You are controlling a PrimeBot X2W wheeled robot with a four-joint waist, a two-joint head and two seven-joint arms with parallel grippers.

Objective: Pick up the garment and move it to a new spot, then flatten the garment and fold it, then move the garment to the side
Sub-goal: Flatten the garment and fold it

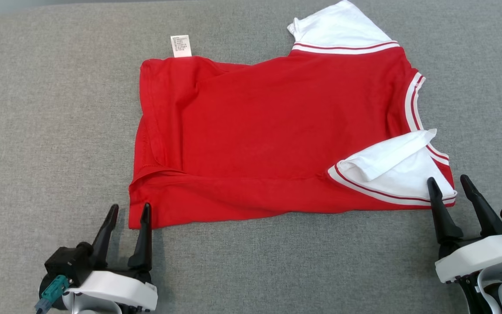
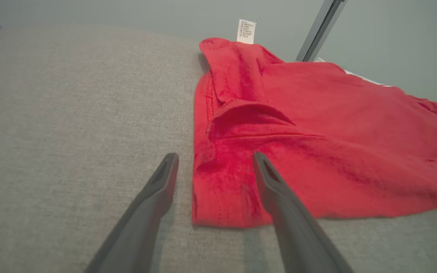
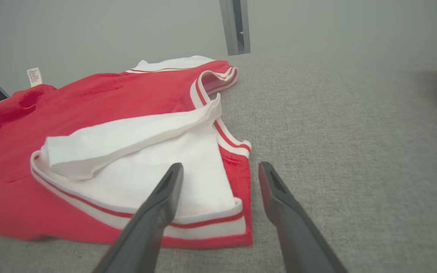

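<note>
Your left gripper point(image 1: 131, 206): jaws wide, empty, poised at the shirt's near-left hem corner. Shirt point(image 1: 268, 131): red, spread mid-desk point(image 1: 37, 109), hem rumpled, white sleeve point(image 1: 390, 168) flopped over. Your right gripper point(image 1: 447, 179): jaws wide, empty, at the near-right corner. Status, as you may judge: placed, flattening unfinished, fold and side move outstanding.

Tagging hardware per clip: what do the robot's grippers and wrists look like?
The left gripper and the right gripper each have two long, tapered black fingers on a black base, with a white wrist shell. A teal connector sticks out beside the left one; a black cable shows by the right.
</note>
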